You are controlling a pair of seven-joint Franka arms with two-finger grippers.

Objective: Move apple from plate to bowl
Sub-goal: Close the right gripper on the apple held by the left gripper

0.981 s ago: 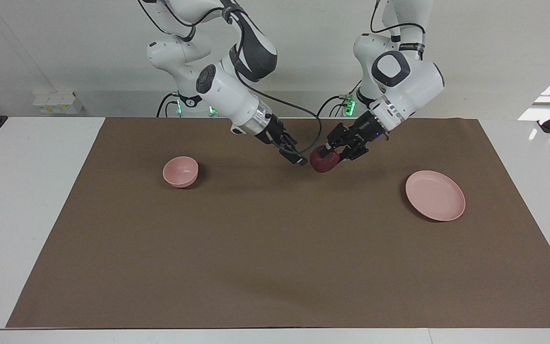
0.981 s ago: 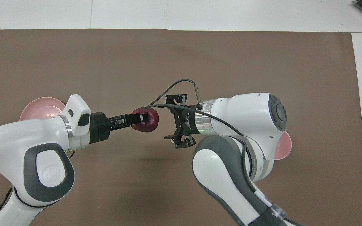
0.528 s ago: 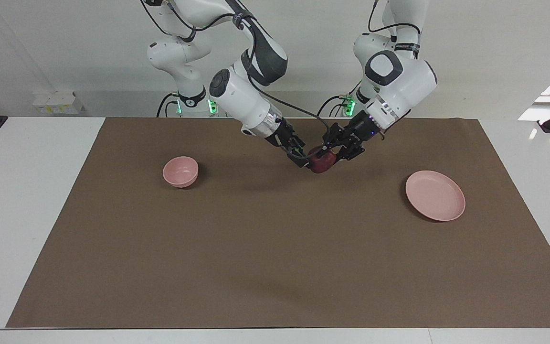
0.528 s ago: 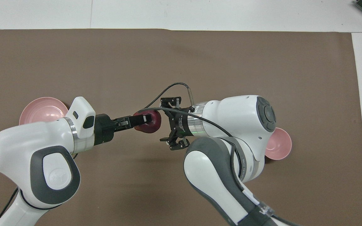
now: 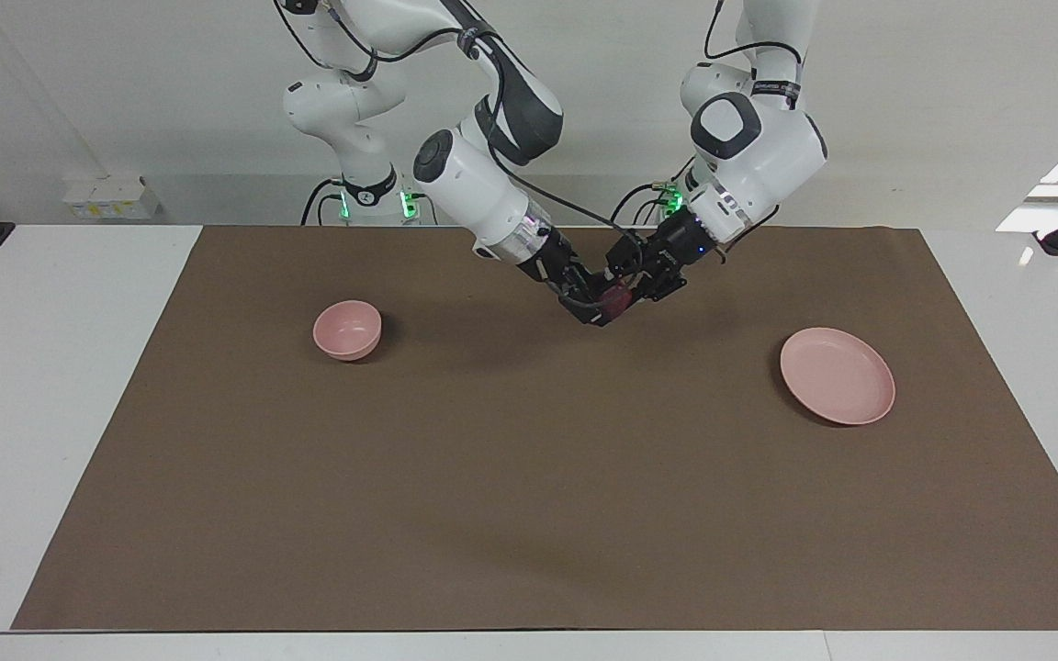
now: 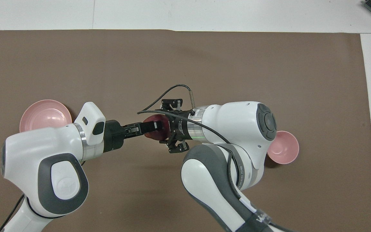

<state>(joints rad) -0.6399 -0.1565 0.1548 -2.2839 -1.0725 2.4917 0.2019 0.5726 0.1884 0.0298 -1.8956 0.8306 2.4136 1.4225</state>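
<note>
Both arms lean in from the robots' end and meet over the middle of the table, raised above its surface. The left arm comes down at a slant with its wrist bent toward the centre; the left gripper (image 5: 625,296) (image 6: 150,126) is clamped on the apple (image 5: 618,297) (image 6: 156,128) (its dark fingers lie across the top of the fruit). The right arm slopes down from its own end, wrist turned toward the other arm. The right gripper (image 5: 595,306) (image 6: 170,124) has its jaws spread wide, one on each side of the apple.
</note>
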